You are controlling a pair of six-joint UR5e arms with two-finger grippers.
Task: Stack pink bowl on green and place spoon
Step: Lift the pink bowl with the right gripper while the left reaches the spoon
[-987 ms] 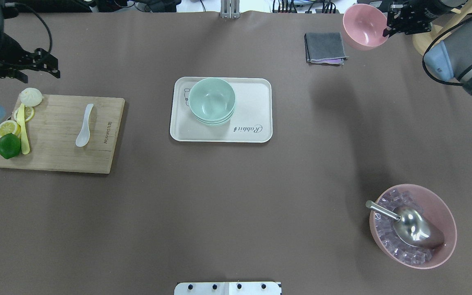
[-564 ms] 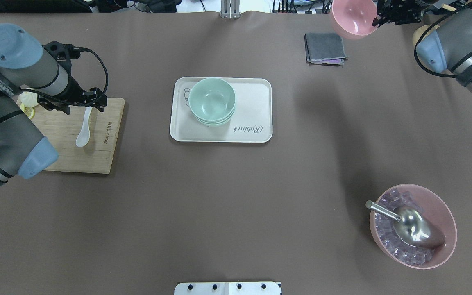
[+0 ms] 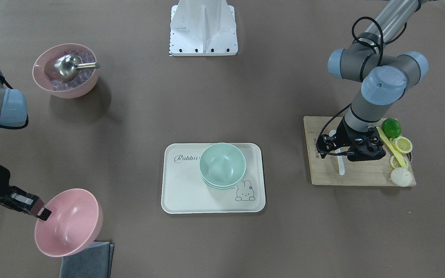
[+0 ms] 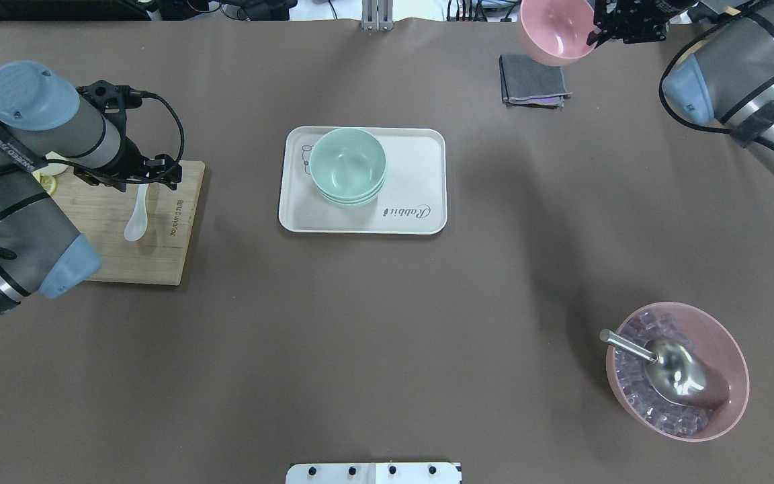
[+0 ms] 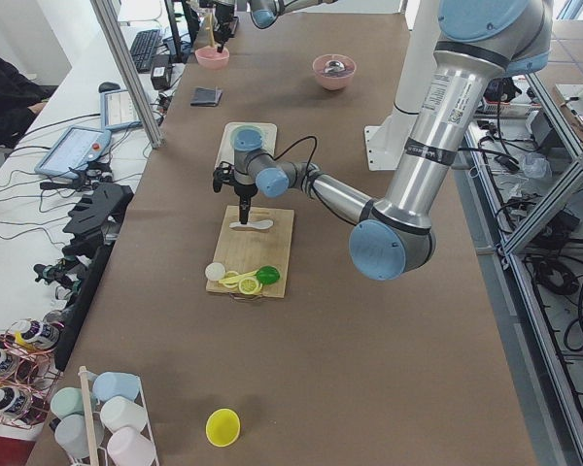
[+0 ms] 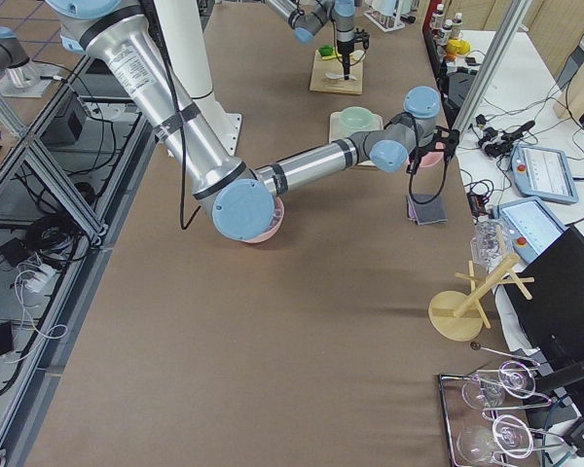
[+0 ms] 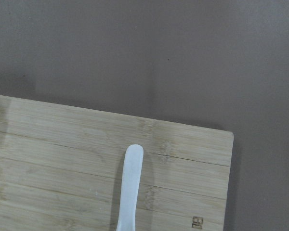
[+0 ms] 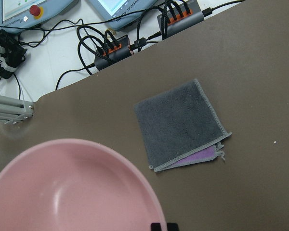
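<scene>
The pink bowl [image 4: 555,37] hangs tilted in the air at the far right, above the table, next to a grey cloth [image 4: 533,79]. My right gripper [image 4: 594,35] is shut on its rim, as the front view [image 3: 45,213] and the right wrist view of the bowl [image 8: 72,187] show. The mint-green bowls [image 4: 348,165] sit nested on a white tray [image 4: 420,168]. The white spoon [image 4: 137,215] lies on a wooden cutting board [image 4: 158,255]. My left gripper [image 4: 140,180] is open just above the spoon's handle [image 7: 130,187].
A pink bowl of ice cubes with a steel scoop [image 4: 676,370] stands at the near right. A lime [image 3: 391,127], lemon slices, an onion [image 3: 401,177] and a long yellow utensil lie on the board's outer side.
My left arm has swung in from the far left to over the board, above the spoon's handle. My right arm has carried the pink bowl leftward along the table's far edge.
</scene>
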